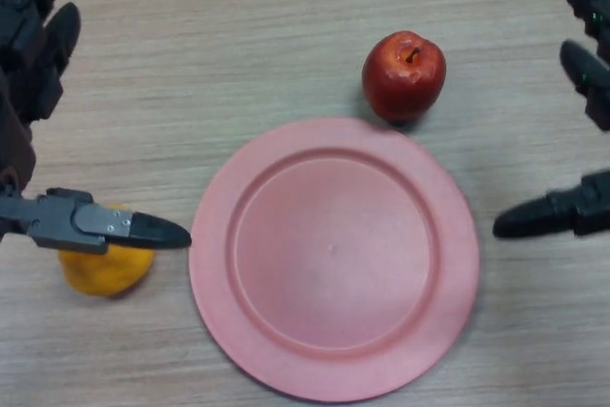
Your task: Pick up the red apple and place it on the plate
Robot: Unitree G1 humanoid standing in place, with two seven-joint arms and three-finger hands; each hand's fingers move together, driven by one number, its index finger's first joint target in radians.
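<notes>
I have not started the pick yet: the red apple point(403, 74) sits upright on the wooden desk point(238, 54) toward its far edge, just beyond the far rim of the empty pink plate point(334, 259), and neither of my hands touches it. My right hand point(581, 209) is moving at the desk's right edge with fingers spread and empty, and my left hand point(38, 92) hangs open over an orange point(105, 269) near the left edge. I judge the right hand better placed; it must reach in, close round the apple, then lift it onto the plate
</notes>
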